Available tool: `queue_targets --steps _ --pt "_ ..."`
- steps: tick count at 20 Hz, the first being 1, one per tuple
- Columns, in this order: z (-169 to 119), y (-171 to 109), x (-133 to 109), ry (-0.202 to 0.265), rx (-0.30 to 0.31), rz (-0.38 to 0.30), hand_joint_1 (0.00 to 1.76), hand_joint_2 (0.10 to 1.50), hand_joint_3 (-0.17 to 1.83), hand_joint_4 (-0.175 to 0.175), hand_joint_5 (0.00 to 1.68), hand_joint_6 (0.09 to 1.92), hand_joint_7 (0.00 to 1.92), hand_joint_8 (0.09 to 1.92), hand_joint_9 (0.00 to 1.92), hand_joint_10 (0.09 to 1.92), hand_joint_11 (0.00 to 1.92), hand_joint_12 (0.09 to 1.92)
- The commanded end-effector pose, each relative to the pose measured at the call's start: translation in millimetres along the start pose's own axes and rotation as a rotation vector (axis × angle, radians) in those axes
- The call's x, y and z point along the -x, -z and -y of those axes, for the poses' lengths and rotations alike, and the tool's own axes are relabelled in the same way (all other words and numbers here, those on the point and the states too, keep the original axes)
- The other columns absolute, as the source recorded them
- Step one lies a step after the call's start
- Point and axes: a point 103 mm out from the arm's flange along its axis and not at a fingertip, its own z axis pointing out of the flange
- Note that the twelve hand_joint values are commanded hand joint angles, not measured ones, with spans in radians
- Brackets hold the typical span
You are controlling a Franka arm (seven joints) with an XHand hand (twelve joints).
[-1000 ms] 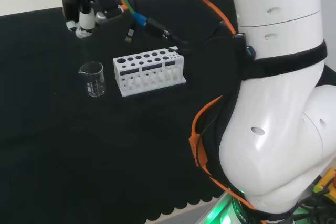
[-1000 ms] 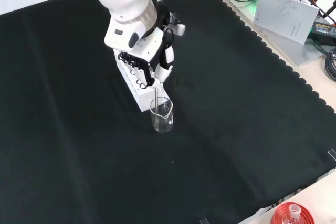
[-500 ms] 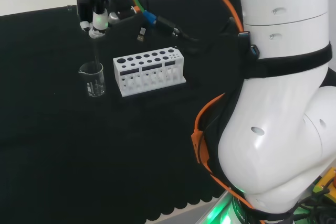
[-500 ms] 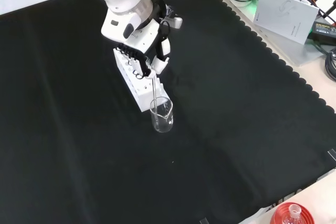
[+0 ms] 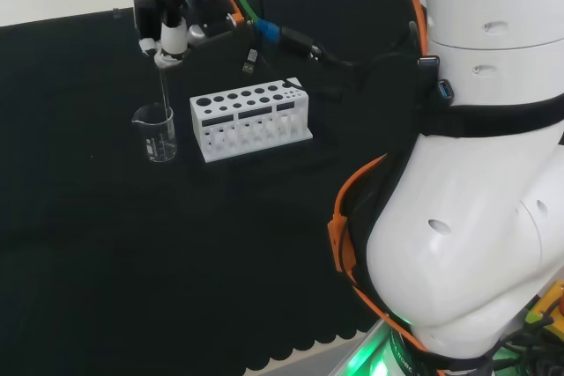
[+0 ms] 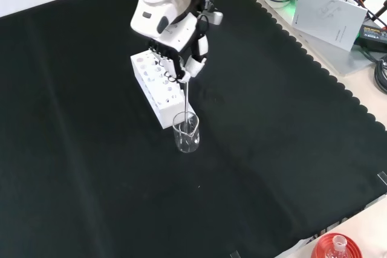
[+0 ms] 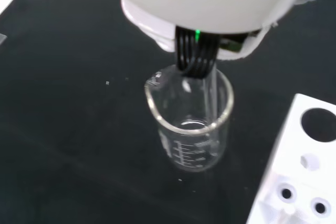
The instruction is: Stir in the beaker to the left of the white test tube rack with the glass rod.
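Since the earlier frames the hand (image 6: 181,58) has been carried right in the head view. Its fingers (image 6: 166,64) are curled round the glass rod (image 6: 183,104), dipped in the beaker (image 5: 157,133) left of the white test tube rack (image 5: 249,118). Further drift could tip it on the counter (image 5: 132,253).

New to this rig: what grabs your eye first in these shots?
The hand, hanging above the bench with its fingers curled on a thin glass rod that runs down into a clear beaker. In the head view, the white test tube rack stands out against the black cloth, just right of the beaker, with the arm's big white links looming at the right.
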Motion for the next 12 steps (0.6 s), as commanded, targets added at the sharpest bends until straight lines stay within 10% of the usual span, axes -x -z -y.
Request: queue_targets --steps 1,12 --pt "-8 0 -30 0.035 -0.002 0.025 1.45 0.48 0.86 -0.175 1.22 0.68 1.43 0.58 1.72 0.09 1.62 0.48" --pt "-28 4 -36 0.062 -0.018 0.033 1.45 0.48 0.86 -0.175 1.22 0.68 1.42 0.58 1.72 0.09 1.62 0.48"
